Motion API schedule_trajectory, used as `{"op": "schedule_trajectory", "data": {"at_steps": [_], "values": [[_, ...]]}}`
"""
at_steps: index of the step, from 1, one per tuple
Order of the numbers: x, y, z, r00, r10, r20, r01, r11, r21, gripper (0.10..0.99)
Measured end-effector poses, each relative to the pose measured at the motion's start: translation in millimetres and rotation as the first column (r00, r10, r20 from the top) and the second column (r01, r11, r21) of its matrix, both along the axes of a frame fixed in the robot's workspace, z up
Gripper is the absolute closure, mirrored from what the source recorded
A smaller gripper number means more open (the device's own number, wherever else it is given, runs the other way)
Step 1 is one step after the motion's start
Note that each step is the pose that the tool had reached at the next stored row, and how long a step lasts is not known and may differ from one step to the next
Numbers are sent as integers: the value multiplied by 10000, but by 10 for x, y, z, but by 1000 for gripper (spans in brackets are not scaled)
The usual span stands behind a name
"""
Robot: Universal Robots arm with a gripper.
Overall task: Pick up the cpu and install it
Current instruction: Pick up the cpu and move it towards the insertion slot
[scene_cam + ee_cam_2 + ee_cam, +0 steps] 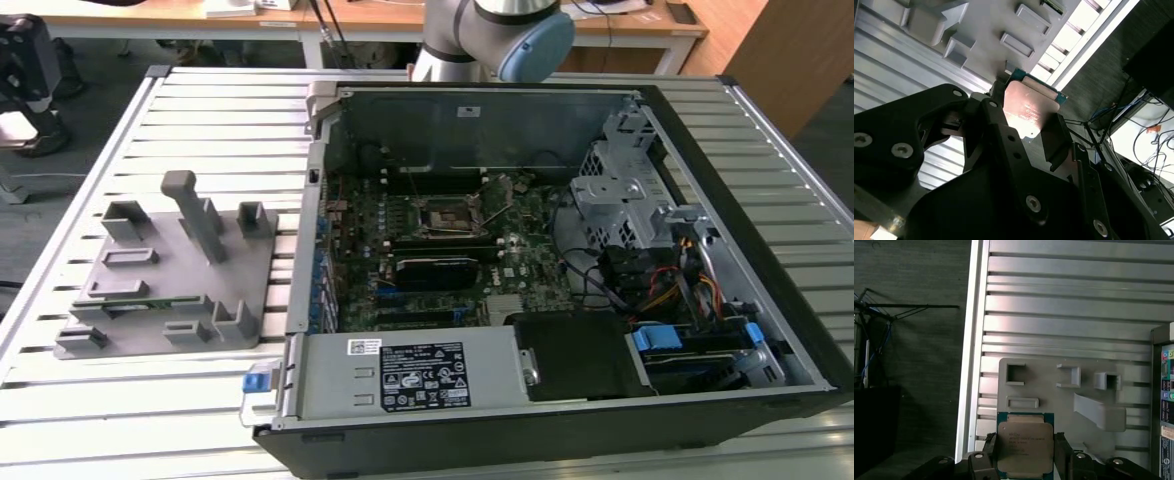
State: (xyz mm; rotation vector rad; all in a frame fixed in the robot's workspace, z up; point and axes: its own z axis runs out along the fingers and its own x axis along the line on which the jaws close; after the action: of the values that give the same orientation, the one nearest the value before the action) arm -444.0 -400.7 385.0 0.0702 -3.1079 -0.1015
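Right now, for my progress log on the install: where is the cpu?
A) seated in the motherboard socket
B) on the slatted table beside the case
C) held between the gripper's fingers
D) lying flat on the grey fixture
C: in the first wrist view the cpu sits clamped between the fingers of the gripper, with the grey fixture in the background behind it.

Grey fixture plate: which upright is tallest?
The slim post near the middle of the fixture plate in the exterior view; it rises well above the squat blocks around it.
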Motion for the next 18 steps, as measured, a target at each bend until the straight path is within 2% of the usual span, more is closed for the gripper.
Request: {"op": "schedule_trajectory", "data": {"at_steps": [18], "values": [[222,14,0,10000,2,0,-2,10000,0,549]]}}
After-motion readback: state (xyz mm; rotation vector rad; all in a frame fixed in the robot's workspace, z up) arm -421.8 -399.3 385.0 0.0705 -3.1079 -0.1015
